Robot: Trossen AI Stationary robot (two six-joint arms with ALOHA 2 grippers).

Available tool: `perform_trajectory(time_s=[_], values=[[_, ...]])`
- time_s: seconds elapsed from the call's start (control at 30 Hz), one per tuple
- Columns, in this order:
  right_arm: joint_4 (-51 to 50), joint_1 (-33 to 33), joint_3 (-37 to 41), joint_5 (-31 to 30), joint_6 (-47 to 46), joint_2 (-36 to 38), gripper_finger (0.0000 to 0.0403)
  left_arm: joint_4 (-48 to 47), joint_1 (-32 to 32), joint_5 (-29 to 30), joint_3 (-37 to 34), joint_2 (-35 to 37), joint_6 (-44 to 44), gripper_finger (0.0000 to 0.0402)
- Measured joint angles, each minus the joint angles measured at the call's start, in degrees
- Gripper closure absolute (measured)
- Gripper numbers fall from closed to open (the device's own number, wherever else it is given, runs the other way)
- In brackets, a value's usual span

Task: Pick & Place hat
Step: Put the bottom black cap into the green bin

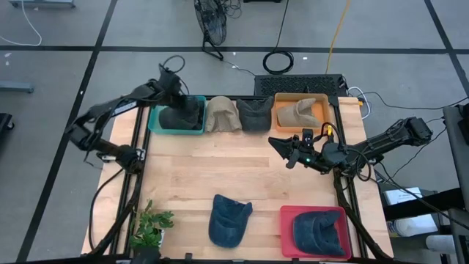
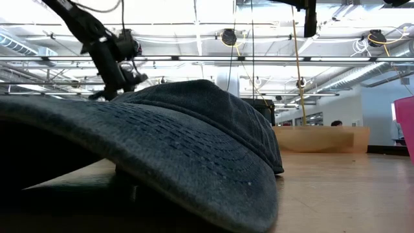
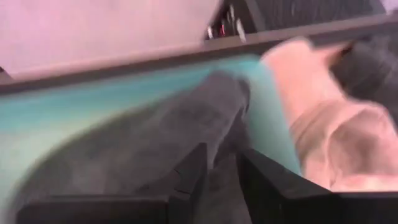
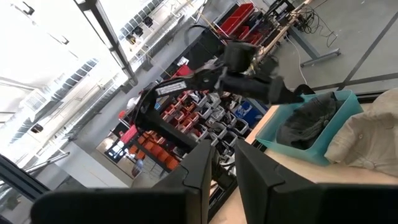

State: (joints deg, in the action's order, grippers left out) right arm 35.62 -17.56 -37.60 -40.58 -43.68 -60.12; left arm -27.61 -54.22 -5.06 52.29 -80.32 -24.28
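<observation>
A dark grey hat [image 1: 187, 117] lies in the teal bin [image 1: 155, 121] at the table's far left. My left gripper [image 1: 178, 103] is over it and shut on its cloth [image 3: 155, 143]. My right gripper [image 1: 284, 149] hovers above the table's right middle, holding nothing, with a narrow gap between its fingers [image 4: 224, 168]. A blue hat [image 1: 229, 220] rests brim down on the wood near the front edge and fills the low view [image 2: 181, 142]. My left gripper pinches a raised fold of the dark grey hat [image 3: 219, 134] between its two fingers. It comes from above, slanting down toward the far edge. The cloth rises in a peak to the fingers, and the rest of the hat lies in the teal bin [image 3: 74, 118]. Whether the fold is crown or brim does not show.
Along the far edge lie a beige hat [image 1: 222, 116], another dark hat [image 1: 254, 116] and an orange bin [image 1: 322, 110] with a tan hat [image 1: 299, 111]. A red bin [image 1: 287, 220] at the front right holds a blue hat [image 1: 319, 231]. A small plant [image 1: 150, 224] stands front left.
</observation>
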Motion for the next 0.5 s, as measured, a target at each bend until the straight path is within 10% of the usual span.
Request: perform_trajectory(time_s=[0.5], values=[[-0.20, 0.00, 0.00, -0.07, -0.24, 0.00, 0.0348, -3.54, -1.68, 1.69, -0.07, -4.46, -2.58, 0.0309]])
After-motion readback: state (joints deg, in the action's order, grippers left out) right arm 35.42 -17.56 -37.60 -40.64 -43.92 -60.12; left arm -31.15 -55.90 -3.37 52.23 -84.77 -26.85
